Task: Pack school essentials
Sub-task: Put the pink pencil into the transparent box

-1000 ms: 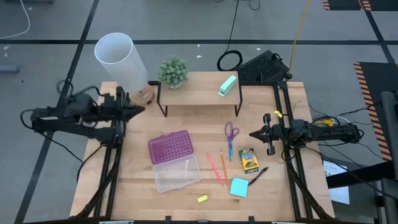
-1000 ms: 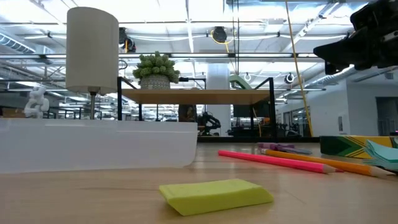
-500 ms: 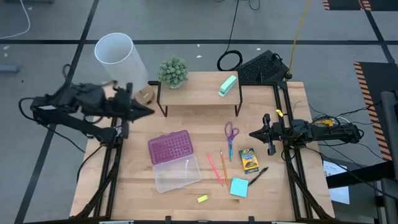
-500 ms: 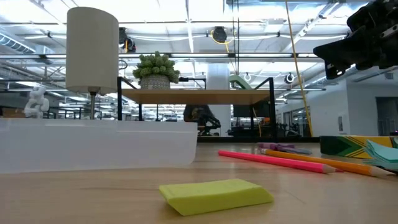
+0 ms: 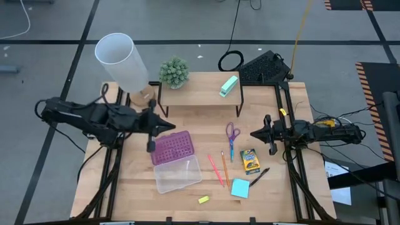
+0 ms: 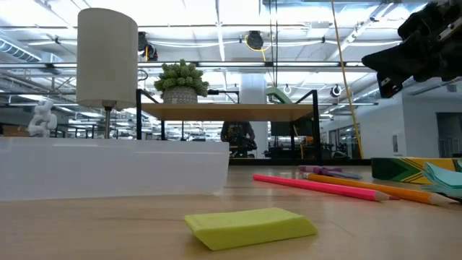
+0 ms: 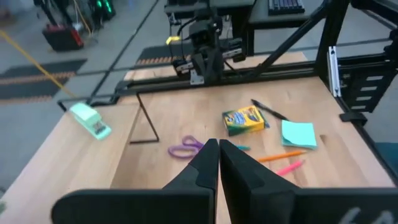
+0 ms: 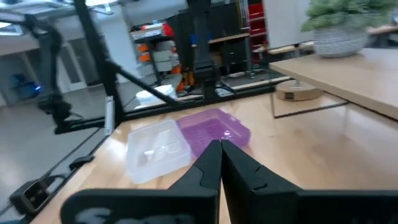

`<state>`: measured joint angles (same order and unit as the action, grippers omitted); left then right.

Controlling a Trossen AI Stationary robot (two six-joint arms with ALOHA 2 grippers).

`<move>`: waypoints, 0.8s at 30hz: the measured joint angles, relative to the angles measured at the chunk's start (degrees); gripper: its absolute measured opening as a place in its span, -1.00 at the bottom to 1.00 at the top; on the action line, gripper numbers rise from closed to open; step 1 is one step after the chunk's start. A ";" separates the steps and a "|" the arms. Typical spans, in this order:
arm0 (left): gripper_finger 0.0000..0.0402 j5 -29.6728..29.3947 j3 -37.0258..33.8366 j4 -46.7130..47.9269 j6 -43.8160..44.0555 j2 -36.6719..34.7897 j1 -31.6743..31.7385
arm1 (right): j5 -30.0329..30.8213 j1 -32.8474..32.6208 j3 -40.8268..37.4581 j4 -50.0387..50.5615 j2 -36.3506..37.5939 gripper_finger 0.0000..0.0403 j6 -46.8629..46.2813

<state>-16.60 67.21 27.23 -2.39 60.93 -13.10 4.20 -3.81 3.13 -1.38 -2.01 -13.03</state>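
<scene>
Though printed, crayon box (image 7: 244, 119) lettering unreadable, pens beside

A wooden table (image 5: 134, 187) carries an open clear case (image 5: 175, 164), scissors (image 5: 232, 135), two pencils (image 5: 219, 167), a crayon box (image 5: 249, 160), a sticky-note pad (image 5: 240, 188), a pen (image 5: 259, 175), an eraser (image 5: 203, 199) and a small shelf (image 5: 200, 92).

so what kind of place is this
Most likely a robotics lab or large open workshop. A wooden table stands on a grey floor marked with tape lines, cables trail behind it beside a black keyboard, and the low view shows a hall with strip lighting and more equipment behind.
</scene>
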 joint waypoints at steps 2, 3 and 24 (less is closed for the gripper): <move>-0.91 -0.03 -2.31 -3.82 -1.69 -0.03 0.38 | 0.40 0.00 2.59 4.56 -1.35 -1.00 -0.98; -0.91 -0.04 -3.20 -4.78 -1.99 -0.03 0.50 | 0.46 0.00 4.01 5.46 -2.29 -1.00 -1.46; -0.91 -0.04 -6.37 -7.24 -3.32 0.49 0.70 | 1.78 0.02 61.57 45.45 -43.00 -1.00 -0.83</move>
<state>-16.64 60.84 19.99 -5.72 61.43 -12.40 5.98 -3.79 64.70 44.06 -45.01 -13.86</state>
